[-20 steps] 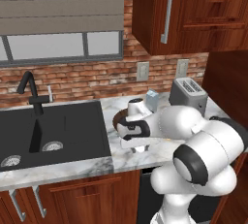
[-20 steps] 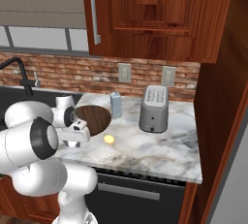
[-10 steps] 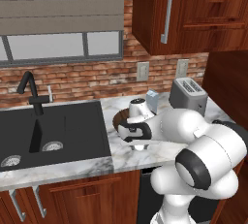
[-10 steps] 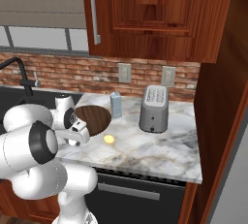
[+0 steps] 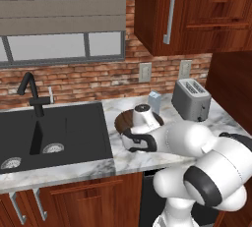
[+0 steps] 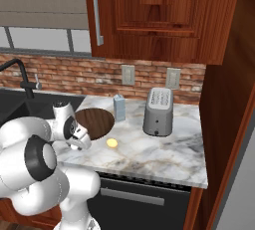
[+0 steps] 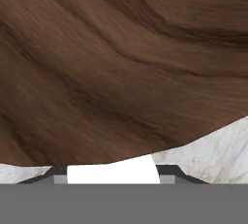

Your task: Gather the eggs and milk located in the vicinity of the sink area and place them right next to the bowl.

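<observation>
The dark wooden bowl (image 6: 97, 122) sits on the marble counter right of the sink (image 5: 54, 131), and its grain shows close up in the hand view (image 7: 121, 63). The pale yellow egg (image 6: 112, 143) lies on the counter just right of the bowl's front rim. The blue-grey milk carton (image 6: 119, 108) stands upright behind the bowl (image 5: 125, 121), also seen as the milk carton (image 5: 154, 102). My gripper (image 6: 82, 143) hangs low over the bowl's near left rim, open, with nothing seen in it. Its fingertips are hidden by the hand.
A silver toaster (image 6: 158, 110) stands at the back right of the counter (image 6: 164, 152). The black tap (image 5: 29, 91) rises behind the sink. Wall cabinets (image 6: 149, 15) hang above. A brick wall with two sockets backs the counter.
The hand has shifted only slightly at the bowl's rim. Egg, milk carton and bowl stay where they were.
</observation>
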